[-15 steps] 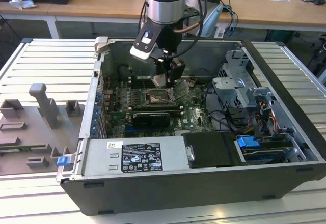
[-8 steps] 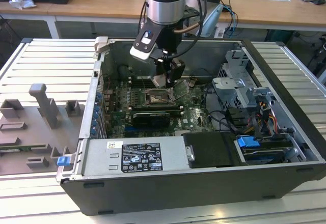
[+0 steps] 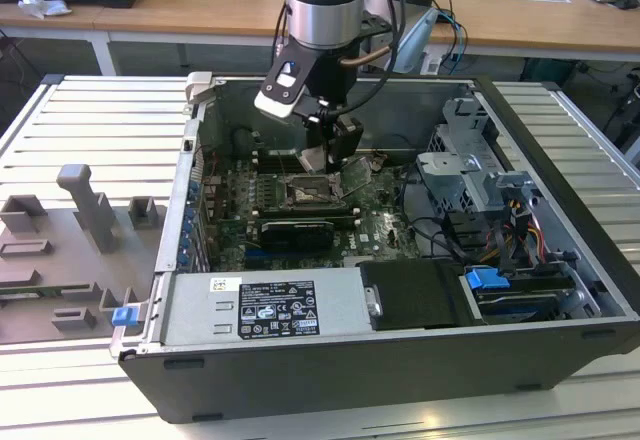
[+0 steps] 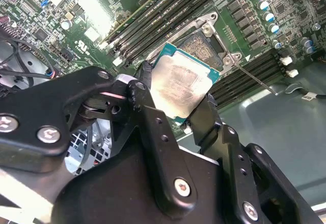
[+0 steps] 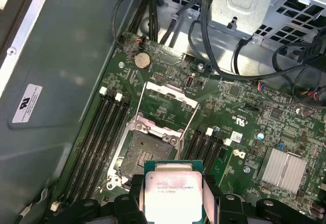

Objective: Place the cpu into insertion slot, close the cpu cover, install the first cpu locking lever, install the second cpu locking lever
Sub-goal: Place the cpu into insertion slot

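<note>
With nothing seated yet, the pincer (image 4: 175, 95) is clenched on the cpu (image 5: 173, 193), which hovers near the empty insertion slot (image 5: 147, 150), metal face up, flat to the board and too square for a long axis, while the cpu cover (image 3: 352, 175) stands open at the slot's two o'clock in the exterior view, closing and latching undone.

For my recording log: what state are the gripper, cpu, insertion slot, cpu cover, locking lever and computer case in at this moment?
gripper: fingers shut on the cpu.
cpu: held off the board near the slot, not seated.
insertion slot: empty, pin grid exposed.
cpu cover: hinged open.
locking lever: unlatched, swung out.
computer case: side open.
</note>
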Controlling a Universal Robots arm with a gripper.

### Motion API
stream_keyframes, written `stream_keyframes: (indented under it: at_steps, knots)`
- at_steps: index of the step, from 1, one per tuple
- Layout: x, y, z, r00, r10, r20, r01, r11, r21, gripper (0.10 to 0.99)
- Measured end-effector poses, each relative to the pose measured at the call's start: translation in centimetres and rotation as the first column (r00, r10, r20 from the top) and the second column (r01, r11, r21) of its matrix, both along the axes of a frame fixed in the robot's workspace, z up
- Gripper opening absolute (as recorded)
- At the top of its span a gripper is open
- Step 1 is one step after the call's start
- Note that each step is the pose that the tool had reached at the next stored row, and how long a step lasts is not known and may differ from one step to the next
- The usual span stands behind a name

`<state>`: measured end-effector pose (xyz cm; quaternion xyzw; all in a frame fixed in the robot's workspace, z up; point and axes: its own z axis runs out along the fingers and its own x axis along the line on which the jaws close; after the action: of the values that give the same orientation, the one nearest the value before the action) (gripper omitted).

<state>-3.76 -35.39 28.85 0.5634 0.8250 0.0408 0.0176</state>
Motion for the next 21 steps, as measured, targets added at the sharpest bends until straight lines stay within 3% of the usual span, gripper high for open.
stream_keyframes:
  at_steps: [6,11,15,20,21]
  knots:
    - [0.00,0.00,-0.16,0.9973,-0.074,0.0002,0.074,0.9973,-0.006,0.541]
    - [0.00,0.00,-0.60,0.9824,-0.187,0.0002,0.187,0.9824,-0.006,0.541]
    - [0.00,0.00,-0.92,0.9802,-0.198,-0.0003,0.198,0.9802,-0.006,0.541]
    - [0.00,0.08,-1.69,0.9801,-0.198,-0.0082,0.198,0.9802,-0.008,0.541]
    - [0.00,0.11,-2.14,0.9801,-0.198,-0.0112,0.198,0.9802,-0.009,0.541]
